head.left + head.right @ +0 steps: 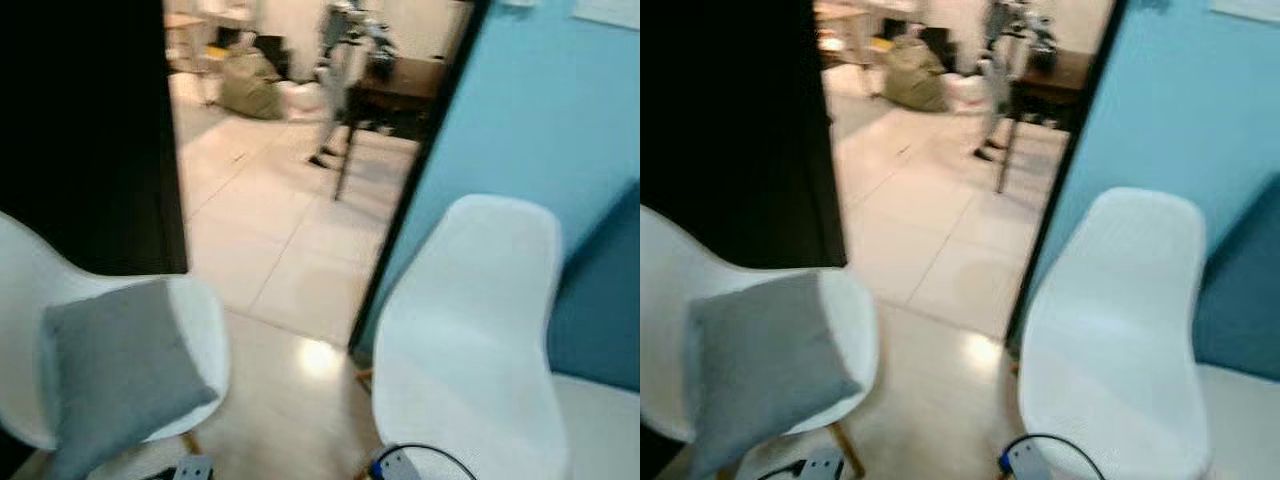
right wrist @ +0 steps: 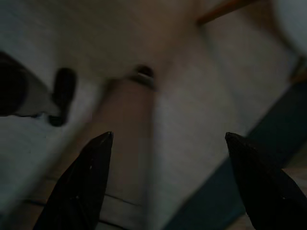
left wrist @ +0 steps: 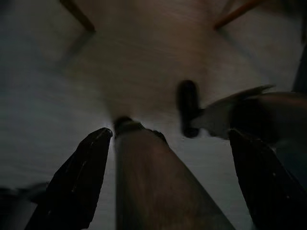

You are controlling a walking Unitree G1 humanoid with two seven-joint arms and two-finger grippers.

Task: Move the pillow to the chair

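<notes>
Still at the approach step, I judge: the grey pillow sits on the left white chair, the empty chair stands to its right, nothing grasped. Both arms are moving over the floor, left gripper and right gripper fingers spread, holding nothing. Next move calls for reaching to the soft, square, slightly blurred pillow.

The pillow was plain grey, on a white chair. A second chair was white as well. The wall was light blue, with a darker blue panel low on it. The floor was pale cream tile with thin darker joints. The left claw and right claw had black fingers over a dim, greyish floor.
</notes>
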